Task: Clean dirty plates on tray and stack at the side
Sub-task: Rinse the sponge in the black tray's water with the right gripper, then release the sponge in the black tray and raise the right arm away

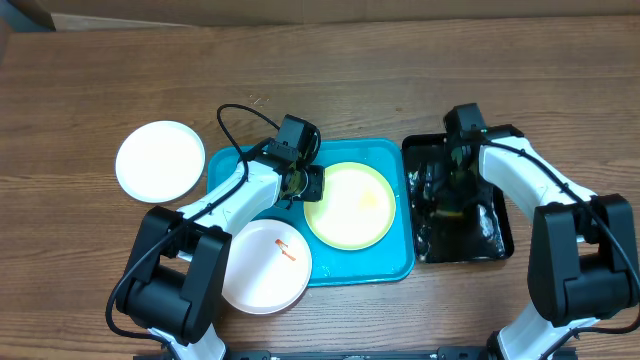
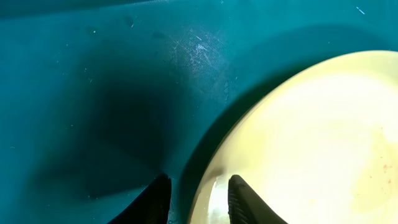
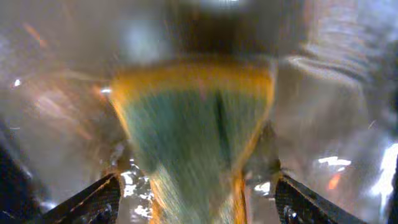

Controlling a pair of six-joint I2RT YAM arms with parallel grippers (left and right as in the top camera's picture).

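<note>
Left gripper (image 2: 199, 190) is standing part open astride the yellow plate's (image 2: 311, 137) left rim, one finger outside it over the tray (image 2: 93, 93) floor, the other on the plate's face. That plate is lying in the right half of the tray. Right gripper (image 3: 198, 186) is hanging open over the black tray (image 1: 497, 240), jaws standing wide on either side of the sponge (image 3: 193, 124) with a gap at each side, so it is holding nothing. The smeared plate (image 1: 262, 270) is overlapping the tray's front-left corner, and the white plate (image 1: 160, 160) is sitting apart on the table (image 1: 80, 90).

By my reading, wiping of the yellow plate is being set up, one arm at the rim and the other at the sponge. The next move is calling for the right jaws to close squarely on the sponge and carry it across while the left hand is holding the rim firm.
</note>
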